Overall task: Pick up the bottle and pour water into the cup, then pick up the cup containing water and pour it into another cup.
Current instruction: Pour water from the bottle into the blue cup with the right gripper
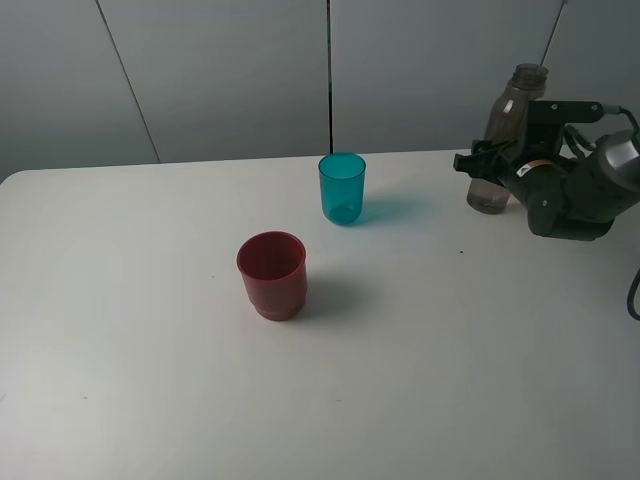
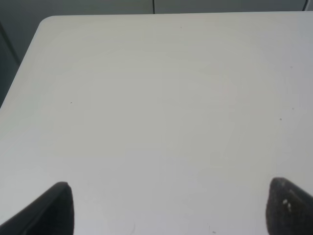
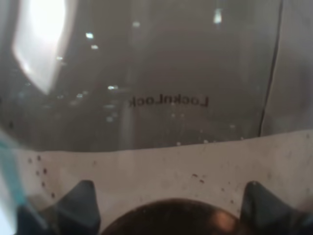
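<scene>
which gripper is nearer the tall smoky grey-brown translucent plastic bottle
Right. The right gripper is closed around the grey-brown bottle's lower body at the far right; the left gripper is over white table, with no bottle in its wrist view.

A smooth white tabletop point(image 1: 150, 380) with a rounded far-left corner spreads out before me, its matte surface flecked with a few tiny dark specks. Behind it stands a pale grey panelled wall point(image 1: 230, 70), divided by thin dark seams point(image 1: 330, 70), one vertical and the others slanted.
</scene>
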Controlling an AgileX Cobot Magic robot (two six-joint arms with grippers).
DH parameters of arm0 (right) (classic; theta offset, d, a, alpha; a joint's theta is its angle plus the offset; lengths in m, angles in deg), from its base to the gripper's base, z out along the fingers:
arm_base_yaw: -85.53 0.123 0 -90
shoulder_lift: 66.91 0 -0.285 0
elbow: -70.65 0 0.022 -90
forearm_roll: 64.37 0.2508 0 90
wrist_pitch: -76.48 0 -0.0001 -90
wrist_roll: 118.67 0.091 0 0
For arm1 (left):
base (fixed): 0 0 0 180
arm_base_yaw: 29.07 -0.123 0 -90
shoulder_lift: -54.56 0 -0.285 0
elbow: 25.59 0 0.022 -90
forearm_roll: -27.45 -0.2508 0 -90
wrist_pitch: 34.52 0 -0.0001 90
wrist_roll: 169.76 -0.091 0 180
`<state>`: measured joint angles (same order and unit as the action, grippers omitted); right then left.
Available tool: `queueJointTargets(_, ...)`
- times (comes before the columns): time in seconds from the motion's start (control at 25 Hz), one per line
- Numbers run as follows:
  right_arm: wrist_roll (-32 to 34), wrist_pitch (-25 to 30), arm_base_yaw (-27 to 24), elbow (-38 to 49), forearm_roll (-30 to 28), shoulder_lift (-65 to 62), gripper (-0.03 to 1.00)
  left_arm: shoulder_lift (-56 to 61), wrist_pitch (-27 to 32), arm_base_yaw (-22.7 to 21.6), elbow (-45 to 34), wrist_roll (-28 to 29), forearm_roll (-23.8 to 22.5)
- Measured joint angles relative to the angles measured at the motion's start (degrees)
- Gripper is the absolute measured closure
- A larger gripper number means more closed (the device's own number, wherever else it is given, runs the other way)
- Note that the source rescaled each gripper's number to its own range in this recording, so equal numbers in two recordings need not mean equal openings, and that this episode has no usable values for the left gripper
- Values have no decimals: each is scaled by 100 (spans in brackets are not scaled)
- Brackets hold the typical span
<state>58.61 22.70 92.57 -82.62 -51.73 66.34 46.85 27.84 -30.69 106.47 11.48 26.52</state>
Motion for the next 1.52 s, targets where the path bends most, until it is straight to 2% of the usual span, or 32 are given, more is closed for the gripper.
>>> queueJointTargets(0.4, 10, 166, 1, 0, -298, -80, 96, 0, 0, 0, 0, 0, 0)
queueJointTargets(0.64, -91, 269, 248, 0, -422, -471, 96, 0, 0, 0, 0, -13, 0)
queueJointTargets(1.08, -805, 349, 825, -102, -548, -653, 96, 0, 0, 0, 0, -10, 0)
queueJointTargets(1.36, -1244, 1185, 1017, -757, -646, -628, 96, 0, 0, 0, 0, -10, 0)
queueJointTargets(1.52, -1933, 1309, 1017, -1009, -681, -471, 96, 0, 0, 0, 0, -10, 0)
